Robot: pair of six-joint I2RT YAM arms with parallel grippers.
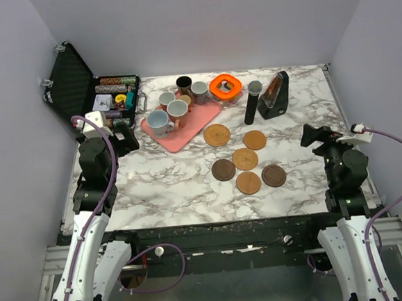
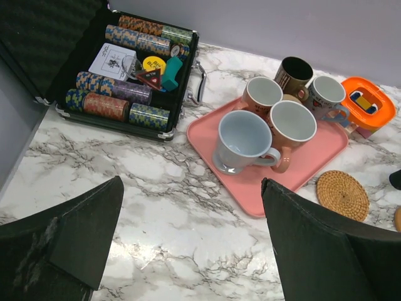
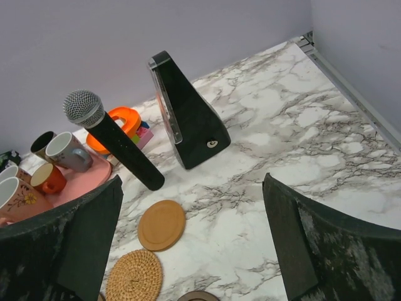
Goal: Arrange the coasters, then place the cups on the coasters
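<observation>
around: an open black case (image 1: 98,94) of poker chips sits at the far left, just beside the pink tray (image 1: 198,126); an orange ring-shaped object (image 1: 225,86), a black microphone (image 1: 252,103) and a black wedge-shaped box (image 1: 275,96) line the far side, right of the tray
in the way: the microphone stands head up with the wedge just beside it, both just behind the coasters; the cups crowd together on the tray, several touching
coasters: all six (image 1: 245,159) lie flat on the marble table (image 1: 162,181), in a loose cluster right of centre, near the tray's right end
cups: all six (image 1: 178,110) stand upright on the tray, none on a coaster
pointing: the tray's long axis runs diagonally, near-left to far-right; the pale blue cup (image 2: 241,141) at its near-left end turns its handle to the right in the left wrist view; the discs are round, with no long axis
materials: two woven coasters (image 2: 342,195), rattan-like and spiralled; the others smooth wood, some tan, some dark brown; the cups look like glazed ceramic; the table is veined white and grey
left gripper (image 2: 194,251): fingers spread wide, holding nothing, above bare table near the case and tray
right gripper (image 3: 194,251): fingers spread wide, holding nothing, above the table right of the coasters
</observation>
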